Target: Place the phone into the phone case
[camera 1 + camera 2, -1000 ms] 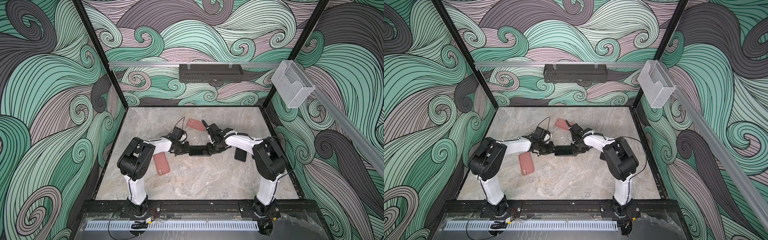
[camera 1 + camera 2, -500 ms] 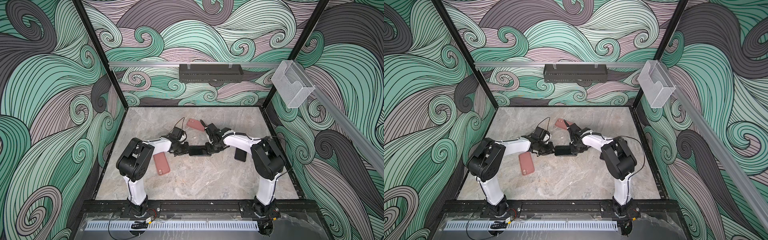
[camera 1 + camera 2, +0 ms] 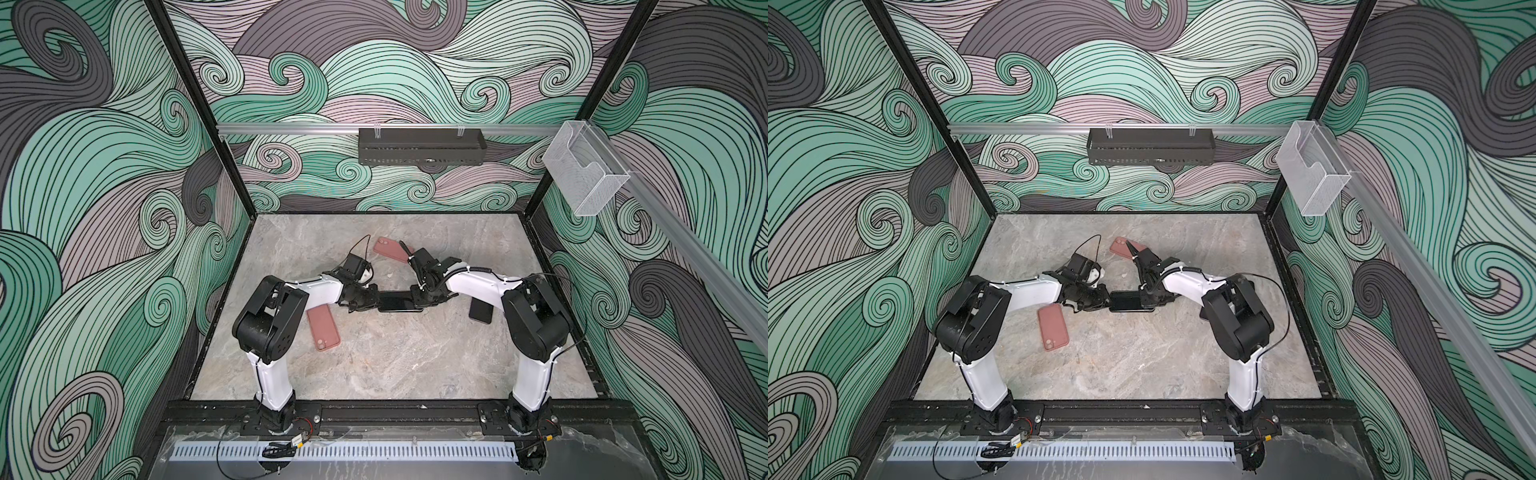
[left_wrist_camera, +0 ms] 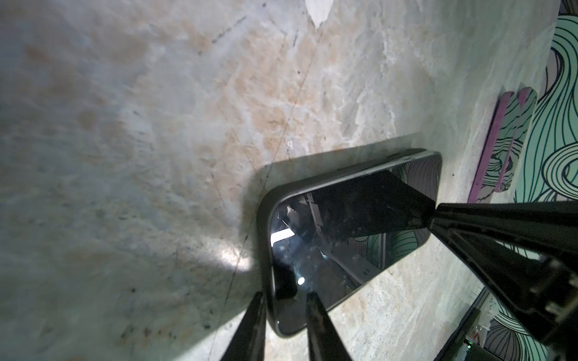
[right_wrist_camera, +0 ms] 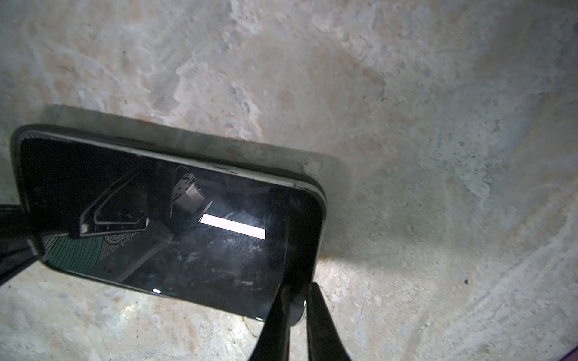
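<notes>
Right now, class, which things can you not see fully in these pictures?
- Far case: one end behind the right arm, both top views.
- Near case: a corner under the left arm, in a top view.
- Second phone: one end under the right arm, in a top view.

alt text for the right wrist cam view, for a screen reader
A black phone lies screen up on a pale marble table, with the right gripper closed on the rim at one corner. The left gripper meets the opposite end, and the glossy screen reflects a bright light strip.
</notes>
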